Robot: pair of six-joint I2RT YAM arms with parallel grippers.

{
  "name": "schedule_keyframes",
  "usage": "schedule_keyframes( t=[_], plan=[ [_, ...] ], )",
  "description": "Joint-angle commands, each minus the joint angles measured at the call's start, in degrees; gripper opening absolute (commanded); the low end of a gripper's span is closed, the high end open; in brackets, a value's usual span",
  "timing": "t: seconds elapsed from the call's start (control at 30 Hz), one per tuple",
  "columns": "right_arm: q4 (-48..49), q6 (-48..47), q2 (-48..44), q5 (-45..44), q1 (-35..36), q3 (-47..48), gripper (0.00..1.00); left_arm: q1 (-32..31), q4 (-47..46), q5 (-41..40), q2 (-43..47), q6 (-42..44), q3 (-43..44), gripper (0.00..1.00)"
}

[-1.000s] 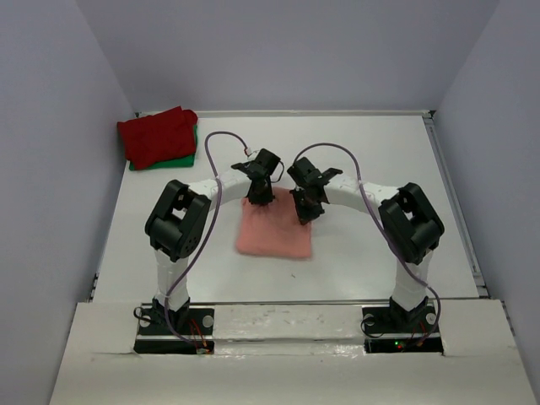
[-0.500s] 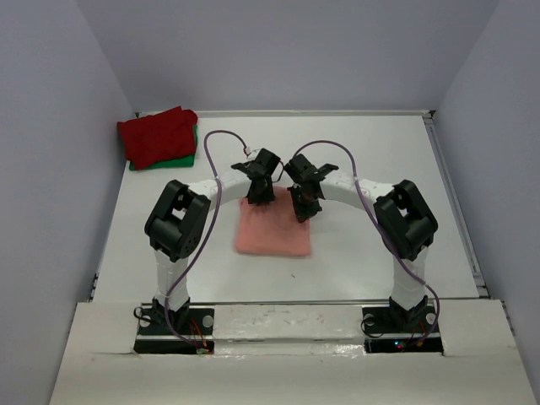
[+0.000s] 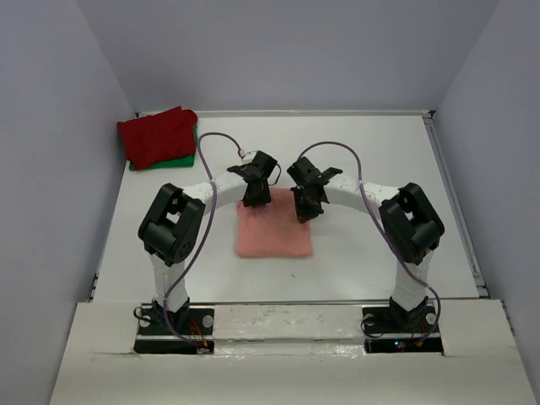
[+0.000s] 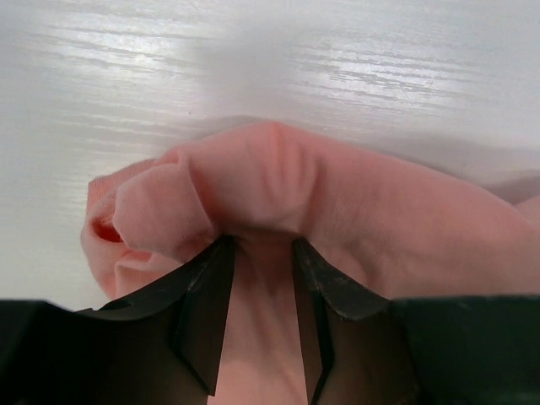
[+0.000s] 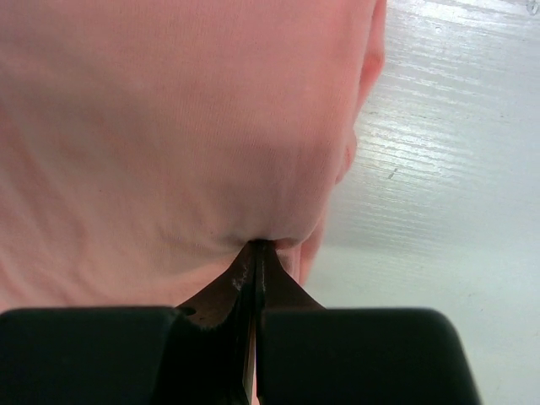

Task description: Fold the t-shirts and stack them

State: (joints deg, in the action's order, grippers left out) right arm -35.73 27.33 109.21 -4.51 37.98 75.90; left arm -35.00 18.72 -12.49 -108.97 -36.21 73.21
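Observation:
The salmon-pink t-shirt (image 3: 272, 232) lies as a folded pad in the middle of the table. My left gripper (image 3: 255, 197) is at its far left corner. In the left wrist view (image 4: 261, 245) its jaws stand a little apart over the pink cloth (image 4: 380, 219), with none pinched between them. My right gripper (image 3: 305, 209) is at the middle of the pad's right edge. In the right wrist view (image 5: 258, 245) its jaws are shut on a thin edge of the pink cloth (image 5: 169, 126). The dark red t-shirt (image 3: 158, 135) lies folded on the green t-shirt (image 3: 184, 159) at the far left corner.
The white table (image 3: 380, 169) has a raised rim along its far and right sides (image 3: 456, 202). Grey walls close in the left, far and right sides. The arm bases stand at the near edge.
My left arm has swung slightly to the left, its gripper shifting a little left at the shirt's far corner. My right gripper stays almost where it was. The shirt has hardly moved.

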Motion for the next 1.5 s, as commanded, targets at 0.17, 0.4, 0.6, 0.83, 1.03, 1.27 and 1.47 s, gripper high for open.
schedule_keyframes(
  t=[0.17,0.4,0.6,0.83,1.03,1.27,1.47],
  plan=[
    [-0.31,-1.75,-2.95,-3.31,0.61,-1.54,0.00,-0.42,5.79,-11.14,12.72,-2.46,-2.11,0.72],
    [-1.36,-2.81,-6.46,-6.56,1.13,-0.75,0.00,-1.91,10.98,-17.74,17.38,-3.25,-0.26,0.74],
    [-7.33,-2.37,-14.35,-10.34,2.28,2.67,0.00,-3.05,13.53,-17.48,23.27,-4.49,-3.59,0.75],
    [-10.51,-2.20,-29.45,-8.16,2.80,-0.48,0.00,2.82,8.28,-0.58,34.14,-0.01,-16.57,0.87],
    [-10.24,-2.20,-39.85,-3.13,2.80,-6.72,0.00,16.80,-0.35,20.12,39.62,3.25,-25.66,0.93],
    [-11.21,-3.34,-45.57,-0.67,2.80,-8.57,0.00,19.80,-12.53,37.15,35.85,-1.67,-29.43,0.98],
    [-12.70,-3.86,-47.33,-2.42,2.80,-9.54,0.00,21.55,-25.40,48.00,31.36,-8.52,-36.29,0.99]
  ],
)
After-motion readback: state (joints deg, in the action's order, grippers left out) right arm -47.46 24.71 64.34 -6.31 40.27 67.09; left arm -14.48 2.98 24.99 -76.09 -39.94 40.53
